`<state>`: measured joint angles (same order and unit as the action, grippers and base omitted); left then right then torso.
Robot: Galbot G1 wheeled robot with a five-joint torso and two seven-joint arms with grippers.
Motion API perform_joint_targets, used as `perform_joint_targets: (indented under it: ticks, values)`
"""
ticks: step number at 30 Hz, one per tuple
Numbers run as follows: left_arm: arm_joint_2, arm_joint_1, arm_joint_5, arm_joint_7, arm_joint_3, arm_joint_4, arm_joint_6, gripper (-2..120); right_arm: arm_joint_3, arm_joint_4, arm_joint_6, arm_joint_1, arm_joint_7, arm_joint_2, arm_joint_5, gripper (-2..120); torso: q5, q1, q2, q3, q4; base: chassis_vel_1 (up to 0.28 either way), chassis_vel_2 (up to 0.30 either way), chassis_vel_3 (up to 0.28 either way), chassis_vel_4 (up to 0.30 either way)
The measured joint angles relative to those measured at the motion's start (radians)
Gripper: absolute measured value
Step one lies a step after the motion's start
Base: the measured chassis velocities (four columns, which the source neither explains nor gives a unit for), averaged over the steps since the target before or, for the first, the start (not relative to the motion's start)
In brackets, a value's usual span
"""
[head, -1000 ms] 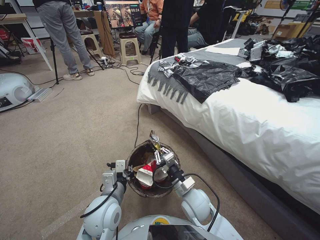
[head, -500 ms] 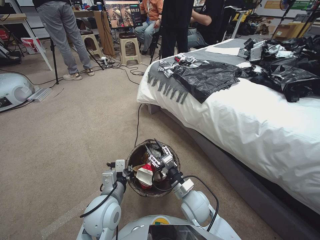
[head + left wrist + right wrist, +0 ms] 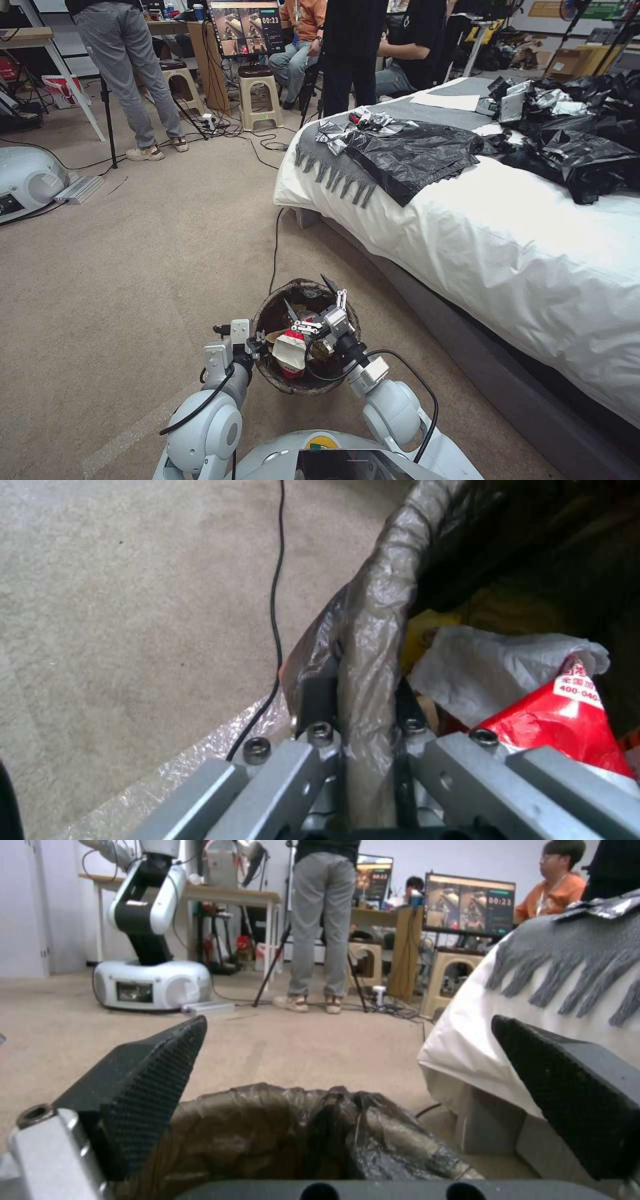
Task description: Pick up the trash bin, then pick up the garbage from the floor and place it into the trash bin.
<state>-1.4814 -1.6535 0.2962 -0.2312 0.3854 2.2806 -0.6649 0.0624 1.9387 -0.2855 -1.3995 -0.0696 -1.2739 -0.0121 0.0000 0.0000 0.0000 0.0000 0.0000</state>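
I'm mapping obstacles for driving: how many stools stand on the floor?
2. One stool stands right of the grey-trousered legs, the other below the monitor. More may be hidden behind the people.

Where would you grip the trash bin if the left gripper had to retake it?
Grip the trash bin by its rim, one finger inside and one outside, coming from the robot's left and from above, as the left gripper does now. The rim is a thin upright edge wrapped in bag; the round wall looks too wide to span. The right gripper hangs open above the trash.
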Motion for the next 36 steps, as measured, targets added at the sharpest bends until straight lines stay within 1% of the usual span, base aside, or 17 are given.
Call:
perform_joint_targets:
  ticks: [9, 17, 25, 36]
  values:
    - [0.000, -0.001, -0.001, 0.001, 0.000, 0.000, 0.001, 0, 0.008, 0.017, 0.002, 0.008, 0.001, 0.001, -0.005, 100, 0.0000, 0.000, 0.000, 0.000, 0.0000, 0.000, 0.000, 0.000, 0.000]
    - [0.003, 0.000, -0.001, 0.002, 0.003, -0.005, 0.005, 0, 0.038, 0.114, 0.025, 0.017, 0.023, 0.002, -0.030, 100, 0.0001, 0.000, 0.000, 0.000, 0.0000, 0.000, 0.000, 0.000, 0.000]
    - [0.006, 0.000, 0.000, 0.003, 0.004, -0.008, 0.006, 0, 0.100, 0.204, 0.038, 0.024, 0.041, -0.013, -0.052, 100, 0.0000, 0.000, 0.000, 0.000, 0.0000, 0.000, 0.000, 0.000, 0.000]
    - [0.008, 0.001, 0.001, 0.005, 0.007, -0.008, 0.008, 0, 0.129, 0.236, 0.039, 0.013, 0.063, -0.023, -0.057, 100, 0.0000, 0.000, 0.000, 0.000, 0.0000, 0.000, 0.000, 0.000, 0.000]
